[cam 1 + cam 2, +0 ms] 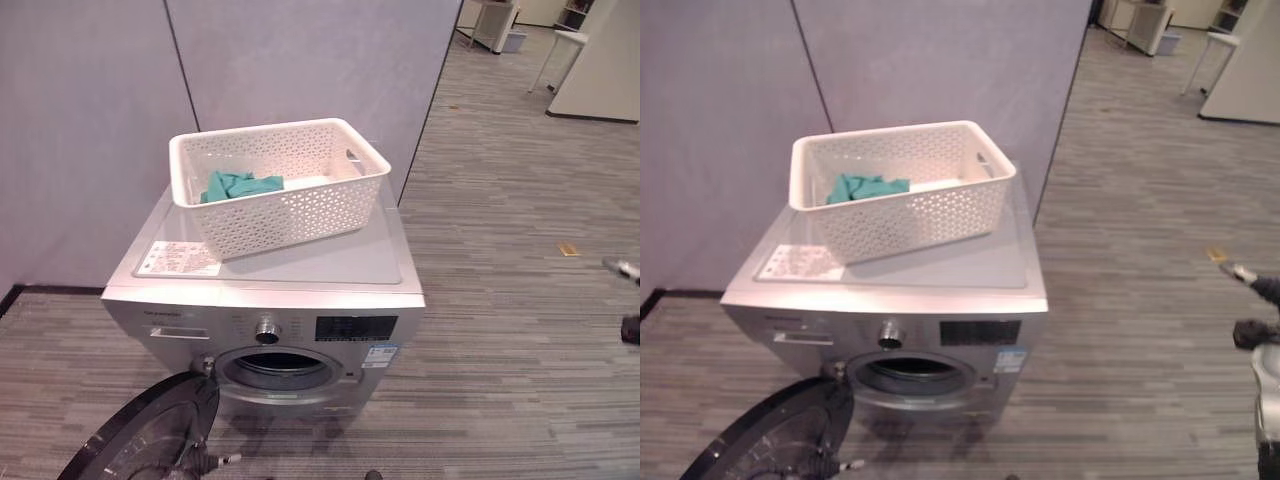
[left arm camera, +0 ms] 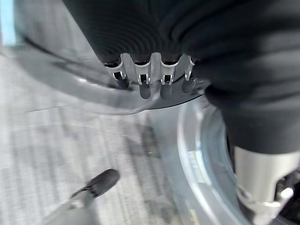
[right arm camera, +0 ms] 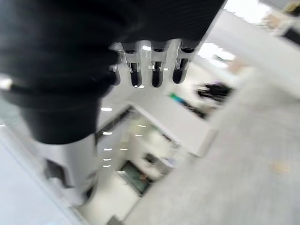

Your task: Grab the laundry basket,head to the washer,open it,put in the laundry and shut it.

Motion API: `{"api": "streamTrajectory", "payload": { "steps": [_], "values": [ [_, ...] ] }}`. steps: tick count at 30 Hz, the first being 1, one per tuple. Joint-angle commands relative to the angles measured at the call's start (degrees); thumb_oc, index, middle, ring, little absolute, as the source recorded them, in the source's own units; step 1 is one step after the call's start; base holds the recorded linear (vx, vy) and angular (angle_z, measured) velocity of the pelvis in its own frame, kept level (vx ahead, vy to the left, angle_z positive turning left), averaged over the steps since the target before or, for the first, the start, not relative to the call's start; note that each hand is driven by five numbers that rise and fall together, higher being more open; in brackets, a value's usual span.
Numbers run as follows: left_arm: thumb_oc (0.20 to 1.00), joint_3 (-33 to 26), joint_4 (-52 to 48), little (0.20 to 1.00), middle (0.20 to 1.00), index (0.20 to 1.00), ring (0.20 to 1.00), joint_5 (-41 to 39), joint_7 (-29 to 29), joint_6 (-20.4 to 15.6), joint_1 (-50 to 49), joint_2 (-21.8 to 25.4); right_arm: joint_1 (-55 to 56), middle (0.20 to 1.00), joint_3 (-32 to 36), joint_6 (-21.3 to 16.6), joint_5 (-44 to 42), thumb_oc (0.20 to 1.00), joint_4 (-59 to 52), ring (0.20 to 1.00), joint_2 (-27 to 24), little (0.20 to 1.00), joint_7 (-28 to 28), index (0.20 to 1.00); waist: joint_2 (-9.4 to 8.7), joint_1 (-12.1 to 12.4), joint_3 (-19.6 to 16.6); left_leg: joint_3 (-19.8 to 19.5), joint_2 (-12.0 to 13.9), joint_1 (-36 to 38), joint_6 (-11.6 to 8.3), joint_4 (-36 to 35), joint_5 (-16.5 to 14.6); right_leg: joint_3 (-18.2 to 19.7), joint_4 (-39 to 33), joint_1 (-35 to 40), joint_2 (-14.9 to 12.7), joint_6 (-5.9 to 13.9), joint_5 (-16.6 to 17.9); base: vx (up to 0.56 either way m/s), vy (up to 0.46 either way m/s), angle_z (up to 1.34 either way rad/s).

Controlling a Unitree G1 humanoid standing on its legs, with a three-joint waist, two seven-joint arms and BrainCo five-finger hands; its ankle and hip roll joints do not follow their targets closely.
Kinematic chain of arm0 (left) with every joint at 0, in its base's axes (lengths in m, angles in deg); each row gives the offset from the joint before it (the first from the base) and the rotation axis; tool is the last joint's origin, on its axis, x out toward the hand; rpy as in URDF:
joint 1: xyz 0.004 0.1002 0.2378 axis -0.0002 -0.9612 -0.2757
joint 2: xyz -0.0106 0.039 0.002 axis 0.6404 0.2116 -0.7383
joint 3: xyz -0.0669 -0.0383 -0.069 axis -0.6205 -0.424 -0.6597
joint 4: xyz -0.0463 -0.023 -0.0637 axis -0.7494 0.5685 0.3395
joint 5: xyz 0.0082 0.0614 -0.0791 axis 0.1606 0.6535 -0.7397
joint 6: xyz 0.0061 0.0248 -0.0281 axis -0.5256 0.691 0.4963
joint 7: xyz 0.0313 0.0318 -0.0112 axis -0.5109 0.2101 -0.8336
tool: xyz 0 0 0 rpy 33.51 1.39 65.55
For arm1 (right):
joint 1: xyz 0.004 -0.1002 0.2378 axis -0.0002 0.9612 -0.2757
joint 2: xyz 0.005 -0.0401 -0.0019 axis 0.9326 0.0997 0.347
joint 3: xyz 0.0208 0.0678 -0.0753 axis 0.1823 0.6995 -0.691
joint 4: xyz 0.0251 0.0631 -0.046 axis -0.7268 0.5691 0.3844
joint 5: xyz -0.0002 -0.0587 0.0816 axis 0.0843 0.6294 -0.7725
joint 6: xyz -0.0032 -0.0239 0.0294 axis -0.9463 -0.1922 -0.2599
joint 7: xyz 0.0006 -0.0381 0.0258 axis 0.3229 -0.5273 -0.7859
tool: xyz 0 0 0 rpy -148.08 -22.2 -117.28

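Note:
A silver front-loading washer (image 1: pixel 300 262) stands against a grey partition. Its round dark door (image 1: pixel 150 435) hangs wide open to the lower left, so the drum opening (image 1: pixel 278 368) is uncovered. On the washer's lid sits a white perforated laundry basket (image 1: pixel 300 215) with a teal cloth (image 1: pixel 238 185) bunched at its left end. In the left wrist view my left hand (image 2: pixel 145 84) has relaxed fingers at the door's curved rim (image 2: pixel 93 98), thumb apart. My right hand (image 1: pixel 1245 272) hangs off to the washer's right over the carpet, fingers loose and holding nothing.
Grey partition panels (image 1: pixel 300 60) close off the space behind and to the left of the washer. Striped grey carpet (image 1: pixel 500 250) stretches to the right, with a small yellow scrap (image 1: pixel 568 249) on it. White furniture (image 1: pixel 590 60) stands far back right.

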Motion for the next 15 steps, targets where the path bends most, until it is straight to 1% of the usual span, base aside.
{"api": "streamTrajectory", "payload": {
  "steps": [1,2,3,4,5,6,7,8,9,10,11,12,13,14,15],
  "values": [
    [1.0,0.9,-0.8,1.0,1.0,1.0,1.0,-2.9,-0.7,-1.0,1.2,2.3,-11.4,1.0,-2.4,-2.8,3.2,1.0,-3.2,1.0,-7.4,1.0,-2.9,1.0,1.62,2.6,2.0,-5.3,0.8,7.3,0.55,-3.8,-6.2,2.6,4.1,-2.3,2.9,-1.01,-4.1,0.14,-0.009,0.0],
    [1.0,1.0,-0.7,1.0,1.0,1.0,1.0,-3.3,-0.5,-1.3,1.4,2.1,-14.3,1.0,-4.1,-3.2,2.6,1.0,-2.7,1.0,-8.9,1.0,-2.9,1.0,1.49,2.5,2.0,-6.1,0.6,7.1,0.3,-3.9,-5.9,3.6,0.0,-2.3,3.9,-1.13,-4.7,0.17,-0.037,-0.03],
    [1.0,1.5,-0.5,1.0,1.0,1.0,1.0,-3.5,-0.4,-1.6,1.4,2.3,-17.5,1.0,-5.8,-3.7,1.8,1.0,-2.2,1.0,-11.3,1.0,-2.5,1.0,0.86,2.8,1.9,-7.1,0.2,7.5,0.11,-4.2,-6.4,5.3,-4.9,-2.4,4.8,-0.78,-5.0,0.1,-0.069,0.15],
    [1.0,1.9,-0.4,1.0,1.0,1.0,1.0,-3.8,-0.3,-1.8,1.5,2.6,-20.6,1.0,-7.6,-3.7,1.3,1.0,-1.8,1.0,-13.2,1.0,-2.2,1.0,0.24,3.2,2.0,-7.9,-0.2,7.4,-0.14,-4.3,-6.1,6.7,-8.0,-3.1,5.1,-0.37,-3.6,0.11,-0.067,0.45],
    [1.0,1.9,0.0,1.0,1.0,1.0,1.0,-4.2,-0.3,-2.0,1.5,2.4,-25.7,1.0,-11.7,-4.0,0.7,1.0,-0.7,1.0,-15.0,1.0,-1.7,1.0,0.27,3.0,1.9,-8.5,-0.3,7.4,-0.25,-4.5,-6.3,8.2,-11.4,-3.7,5.4,0.12,-1.8,0.08,-0.059,0.48],
    [1.0,2.4,0.4,1.0,1.0,1.0,1.0,-4.4,-0.1,-2.1,1.6,2.5,-29.9,1.0,-15.8,-3.8,0.3,1.0,0.1,1.0,-16.6,1.0,-0.2,1.0,-0.22,3.3,1.9,-9.6,-0.6,7.5,-0.49,-4.5,-6.3,10.0,-13.0,-3.9,5.7,0.4,-0.7,0.11,-0.021,0.63],
    [1.0,2.9,0.7,1.0,1.0,1.0,1.0,-4.3,-0.1,-2.3,1.6,2.7,-31.8,1.0,-17.8,-3.8,0.1,1.0,0.3,1.0,-17.6,1.0,0.7,1.0,-0.75,3.6,1.7,-10.3,-0.9,7.6,-0.78,-4.4,-6.4,10.8,-13.9,-3.3,5.4,0.28,-0.6,0.1,-0.029,0.64],
    [1.0,3.2,1.3,1.0,1.0,1.0,1.0,-4.8,-0.2,-2.6,1.4,2.8,-36.6,1.0,-21.7,-4.0,-0.2,1.0,1.8,1.0,-18.5,1.0,1.7,1.0,-1.83,4.4,1.5,-10.7,-1.3,7.7,-0.95,-4.4,-6.6,10.2,-14.7,-2.3,4.7,0.29,0.3,0.06,-0.011,0.82],
    [1.0,2.7,1.4,1.0,1.0,1.0,1.0,-4.9,-0.2,-2.7,1.4,2.4,-39.1,1.0,-24.0,-4.2,-0.4,1.0,2.9,1.0,-18.6,1.0,1.6,1.0,-1.47,3.8,1.6,-10.8,-1.4,7.7,-0.9,-4.3,-6.6,10.1,-15.0,-2.0,4.6,0.34,0.4,0.09,-0.092,0.84],
    [1.0,3.6,2.3,1.0,1.0,1.0,1.0,-5.1,0.0,-2.6,0.9,2.6,-45.4,1.0,-31.3,-3.4,-1.7,1.0,5.0,1.0,-18.7,1.0,4.9,1.0,-2.41,4.8,0.5,-11.5,-1.0,7.9,-1.37,-5.0,-6.2,9.5,-15.2,-1.4,4.5,-0.01,1.1,0.11,-0.087,0.83],
    [1.0,3.9,2.8,1.0,1.0,1.0,1.0,-5.5,0.3,-2.6,0.6,2.3,-49.8,1.0,-36.2,-3.3,-2.9,1.0,6.7,1.0,-18.4,1.0,6.3,1.0,-2.28,4.6,-0.3,-11.9,-0.7,7.9,-1.68,-5.5,-5.9,8.9,-15.6,-1.1,4.6,-0.22,1.3,0.11,-0.091,0.83],
    [1.0,3.6,2.8,1.0,1.0,1.0,1.0,-5.6,0.3,-2.7,0.5,2.0,-51.1,1.0,-37.4,-3.5,-3.1,1.0,7.3,1.0,-18.3,1.0,6.2,1.0,-1.95,4.3,-0.3,-12.0,-0.7,7.9,-1.71,-5.6,-5.8,8.8,-15.7,-1.1,4.6,-0.24,1.3,0.09,-0.034,0.69],
    [1.0,4.1,3.1,1.0,1.0,1.0,1.0,-5.9,0.7,-2.6,0.1,1.9,-54.0,1.0,-40.8,-3.2,-4.6,1.0,9.1,1.0,-17.7,1.0,8.1,1.0,-2.2,4.5,-0.8,-12.3,-0.4,8.0,-1.96,-5.9,-5.7,8.2,-16.0,-0.6,4.6,-0.4,1.3,0.07,-0.036,0.88],
    [1.0,4.3,3.5,1.0,1.0,1.0,1.0,-6.2,1.0,-2.7,-0.1,1.7,-58.4,1.0,-45.5,-3.0,-6.5,1.0,11.9,1.0,-16.6,1.0,9.9,1.0,-2.09,4.5,-1.0,-12.7,-0.1,8.0,-2.23,-6.1,-5.4,7.6,-16.3,-0.2,4.6,-0.57,1.2,0.12,-0.069,0.71],
    [1.0,5.2,4.1,1.0,1.0,1.0,1.0,-7.3,1.8,-2.7,-0.5,1.6,-64.8,1.0,-52.1,-1.9,-10.9,1.0,17.2,1.0,-14.7,1.0,13.2,1.0,-2.52,4.9,-1.4,-13.5,0.6,7.9,-2.83,-6.6,-4.9,6.7,-16.8,0.4,4.7,-0.98,1.0,0.09,-0.072,0.5]
  ]
}}
